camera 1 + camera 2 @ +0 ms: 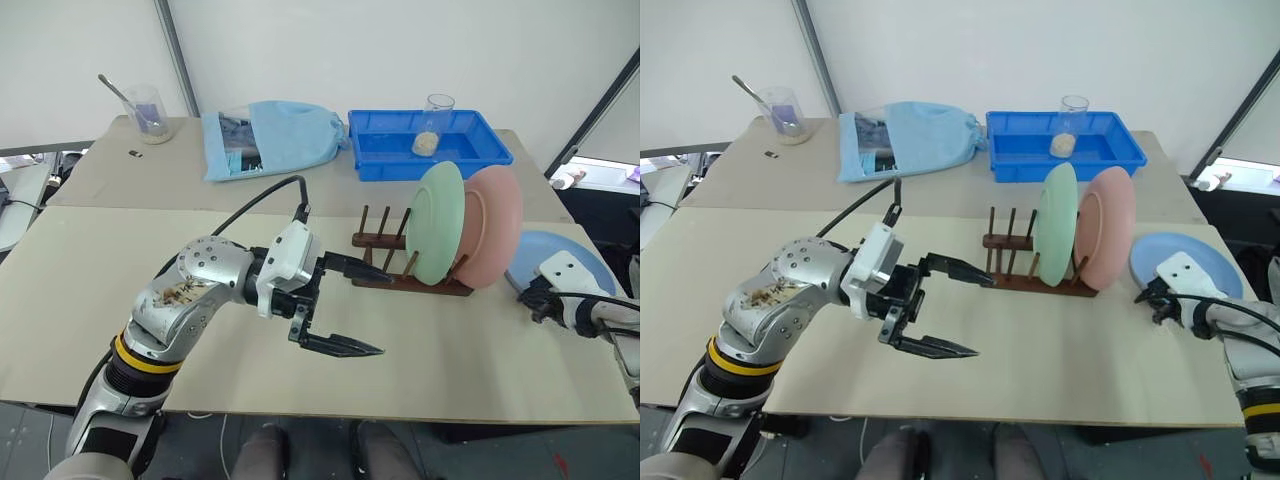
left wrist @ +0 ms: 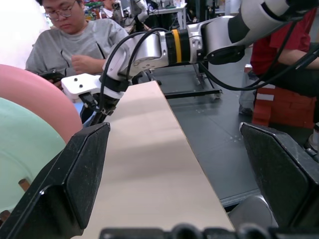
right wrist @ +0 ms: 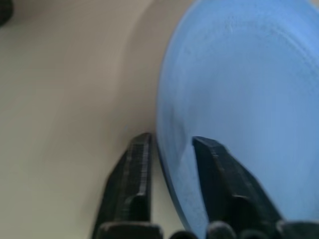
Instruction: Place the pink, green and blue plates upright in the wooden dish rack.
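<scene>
Left gripper (image 1: 345, 305), nearest the viewer: held above the front part of the tabletop (image 1: 90, 300), pointing toward the rack, its two black fingers (image 1: 340, 345) spread wide with nothing between them. Wooden dish rack (image 1: 385, 268): just beyond the upper fingertip, standing mid-tabletop, several thin pegs bare at its near end. Green plate (image 1: 438, 222): upright in the rack. Pink plate (image 1: 493, 225): upright in the next slot behind the green one, the two faces close together. Blue plate (image 1: 1185, 262): on the tabletop to the right of the rack, apart from it, its near edge lying at the right gripper (image 1: 1155, 298). In the right wrist view the blue rim runs between the two fingers (image 3: 129, 189), one finger outside the rim and the other over the plate's inner face; the fingers stand narrow about the rim, though whether they press it cannot be told. Blue tray (image 1: 385, 150): at the far edge, holding a clear glass (image 1: 434, 122). Light-blue cloth bag (image 1: 275, 135): left of the tray. Clear beaker with a spoon (image 1: 148, 112): far left corner. Seated person in a grey shirt (image 2: 82, 37): beyond the tabletop's right end, seen in the left wrist view
</scene>
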